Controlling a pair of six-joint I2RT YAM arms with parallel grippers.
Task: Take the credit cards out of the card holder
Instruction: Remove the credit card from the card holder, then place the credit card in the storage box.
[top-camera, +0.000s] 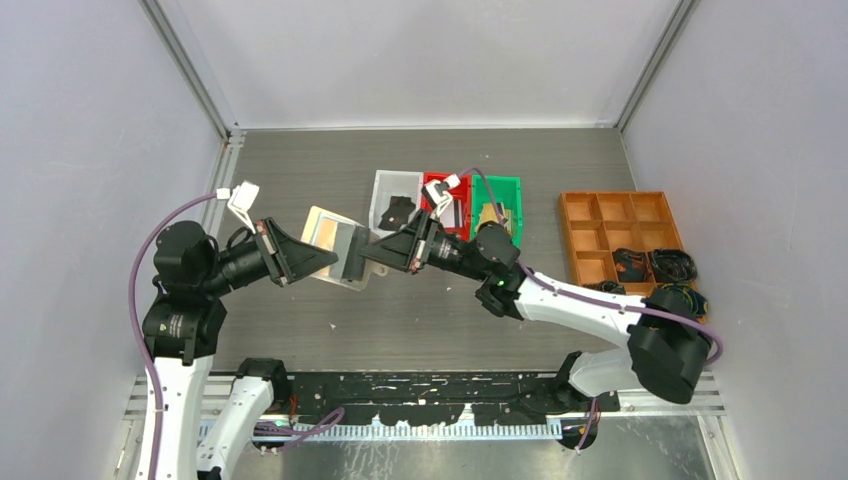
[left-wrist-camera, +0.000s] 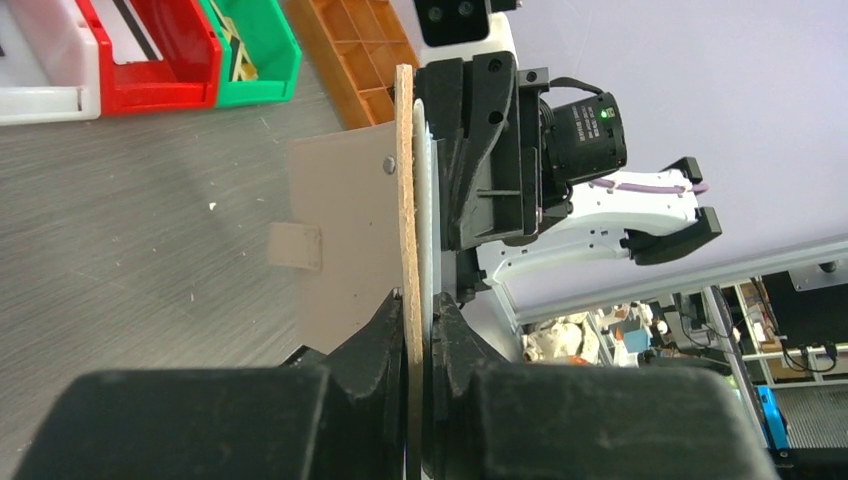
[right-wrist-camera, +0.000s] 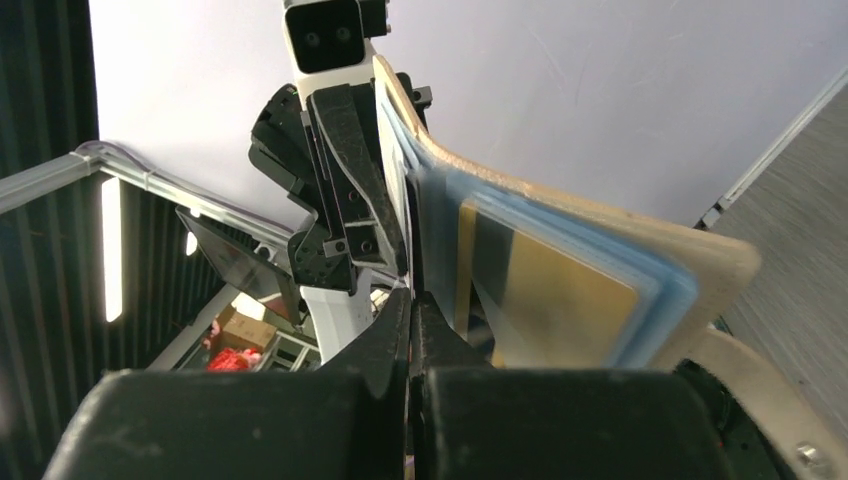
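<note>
Left gripper (top-camera: 336, 261) is pinching the card holder (top-camera: 325, 229) edge, holding it open off the table (top-camera: 300, 170). Gold card (right-wrist-camera: 550, 300) is sitting in its clear sleeve. Right gripper (top-camera: 365, 257) is clamping a dark grey card, opposite side.

You're in a robotics lab cell: pale wall panels (top-camera: 90, 100) on aluminium frame posts (top-camera: 190, 70) box in a grey brushed-metal table (top-camera: 300, 170) left, far and right. Coloured sorting bins (top-camera: 510, 185) sit at the middle back and an orange compartment tray (top-camera: 612, 195) sits at the far right. Beyond the frame, the left wrist view catches cluttered shelving (left-wrist-camera: 600, 335).
</note>
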